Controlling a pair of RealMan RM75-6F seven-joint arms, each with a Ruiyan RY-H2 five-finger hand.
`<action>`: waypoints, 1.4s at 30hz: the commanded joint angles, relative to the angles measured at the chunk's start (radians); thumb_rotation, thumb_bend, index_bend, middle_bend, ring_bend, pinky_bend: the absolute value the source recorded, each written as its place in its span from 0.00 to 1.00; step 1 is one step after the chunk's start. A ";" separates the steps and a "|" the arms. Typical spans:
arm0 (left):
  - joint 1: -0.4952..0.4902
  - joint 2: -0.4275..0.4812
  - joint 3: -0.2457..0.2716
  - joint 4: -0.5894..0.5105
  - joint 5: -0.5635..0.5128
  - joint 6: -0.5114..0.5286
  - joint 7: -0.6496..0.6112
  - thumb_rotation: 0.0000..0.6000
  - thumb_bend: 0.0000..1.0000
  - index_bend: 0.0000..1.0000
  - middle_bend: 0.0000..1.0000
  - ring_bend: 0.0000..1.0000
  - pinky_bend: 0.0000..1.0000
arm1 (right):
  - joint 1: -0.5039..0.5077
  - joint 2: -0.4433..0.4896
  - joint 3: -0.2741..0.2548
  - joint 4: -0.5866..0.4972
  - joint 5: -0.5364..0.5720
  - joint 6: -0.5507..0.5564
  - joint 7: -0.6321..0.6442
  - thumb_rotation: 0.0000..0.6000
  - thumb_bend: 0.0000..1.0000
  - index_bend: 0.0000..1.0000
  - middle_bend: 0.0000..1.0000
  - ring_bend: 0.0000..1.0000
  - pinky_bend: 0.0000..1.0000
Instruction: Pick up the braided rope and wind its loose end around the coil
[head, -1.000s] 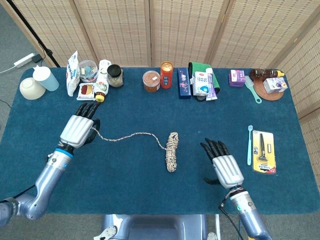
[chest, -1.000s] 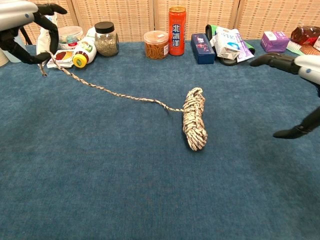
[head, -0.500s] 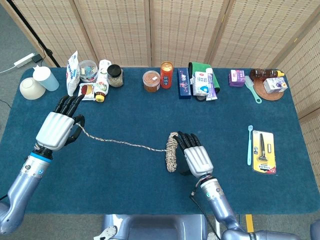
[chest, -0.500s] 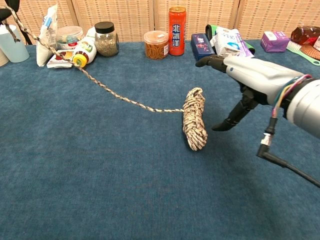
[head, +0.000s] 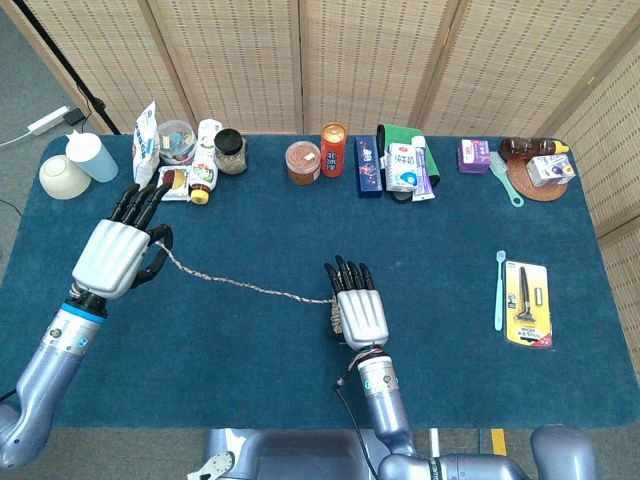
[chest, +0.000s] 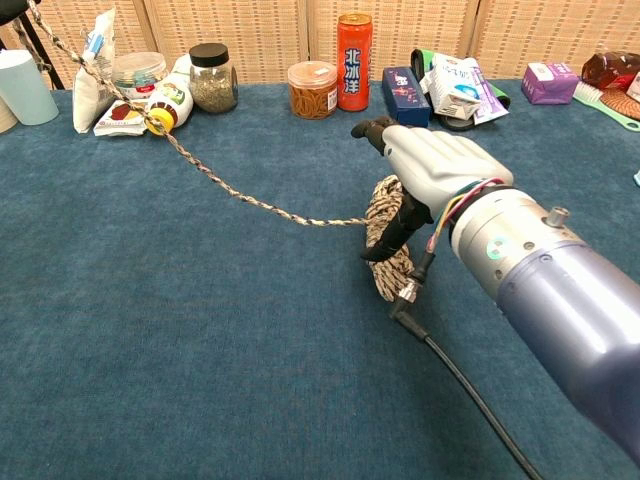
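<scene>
At table centre, the right hand (head: 361, 312) is lying palm down over the coil (chest: 388, 262), its fingers (head: 345, 272) stretched toward 12 o'clock. From the chest view its thumb is hooking under against the bundle's side; whether it is truly gripping the coil cannot be told. The braided rope (head: 250, 287) is looking mottled, cream flecked with dark and tan strands, its coil a tight oblong hank lying on the blue tablecloth (head: 250, 380) and mostly hidden beneath the palm in the head view. From the coil's left side the loose end is running out taut toward 10 o'clock, lifting off the cloth as it goes. At that far end the left hand (head: 118, 250) is holding the strand, thumb curled against the index finger with the rope passing between, the other fingers pointing toward 1 o'clock.

Beyond the left hand, at 11 o'clock, a cup (head: 92, 156) and a bowl (head: 63, 176) are sitting at the table's corner. Along the 12 o'clock edge a red can (head: 332, 149) is standing amid jars, packets and cartons. At 3 o'clock a toothbrush (head: 499, 289) is lying just beside a yellow packaged tool (head: 526, 303).
</scene>
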 joint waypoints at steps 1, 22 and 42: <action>0.001 0.003 -0.003 -0.004 0.001 0.003 -0.004 1.00 0.43 0.60 0.00 0.00 0.00 | 0.018 -0.044 -0.001 0.062 0.014 0.015 -0.024 1.00 0.00 0.00 0.00 0.00 0.00; 0.021 0.017 0.016 -0.024 0.036 0.014 -0.025 1.00 0.43 0.60 0.00 0.00 0.00 | 0.016 0.058 -0.016 0.266 -0.009 -0.012 -0.059 1.00 0.00 0.00 0.00 0.00 0.00; 0.017 -0.004 0.014 -0.056 0.029 0.016 0.023 1.00 0.43 0.60 0.00 0.00 0.00 | 0.079 0.235 0.059 0.125 0.164 -0.267 0.051 1.00 0.00 0.00 0.00 0.00 0.00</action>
